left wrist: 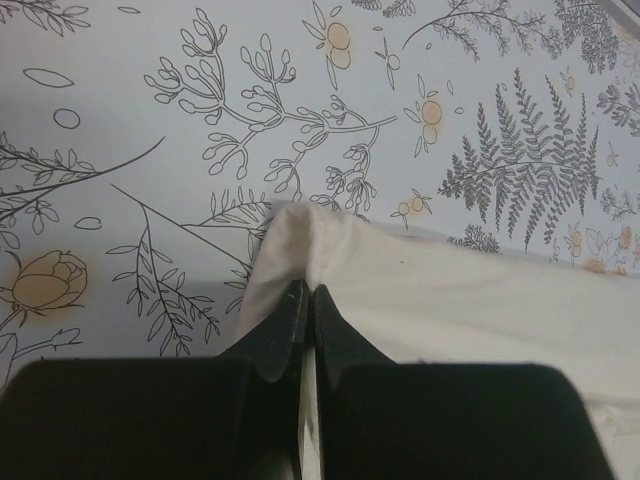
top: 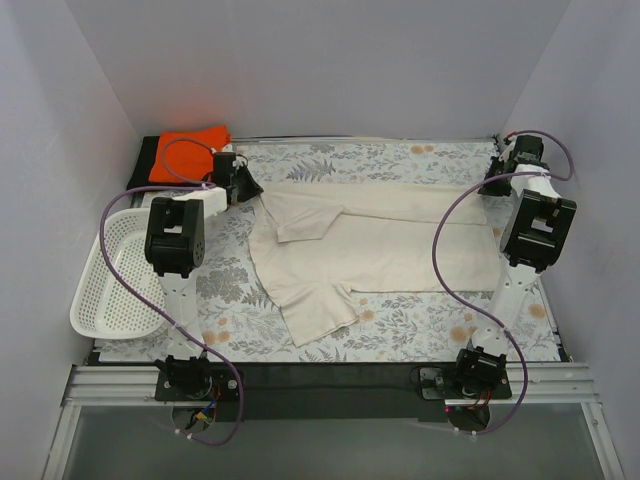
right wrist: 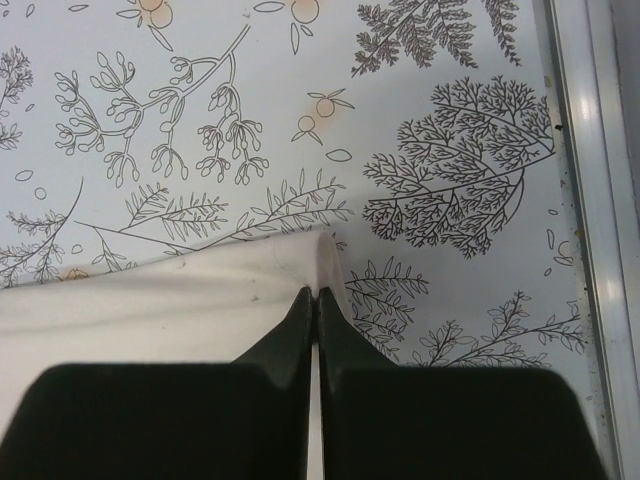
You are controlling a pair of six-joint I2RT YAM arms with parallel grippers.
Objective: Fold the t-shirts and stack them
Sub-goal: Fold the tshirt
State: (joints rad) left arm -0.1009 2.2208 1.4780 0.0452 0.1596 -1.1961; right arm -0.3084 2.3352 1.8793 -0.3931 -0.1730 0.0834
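Observation:
A cream t-shirt (top: 380, 250) lies spread across the floral cloth in the top view, partly folded lengthwise. My left gripper (top: 248, 187) is at its far left corner, shut on a pinch of the cream t-shirt (left wrist: 420, 290); the jaws meet on the fabric at my left gripper (left wrist: 305, 290). My right gripper (top: 492, 184) is at the far right corner, shut on the cream t-shirt (right wrist: 170, 300), jaws pressed together at my right gripper (right wrist: 314, 293). A folded orange t-shirt (top: 192, 150) rests on a black t-shirt (top: 148, 160) at the far left corner.
A white perforated basket (top: 110, 275) sits at the left edge beside the left arm. The floral tablecloth (top: 420, 320) covers the table. A metal rail (right wrist: 585, 200) runs along the right table edge. White walls enclose three sides.

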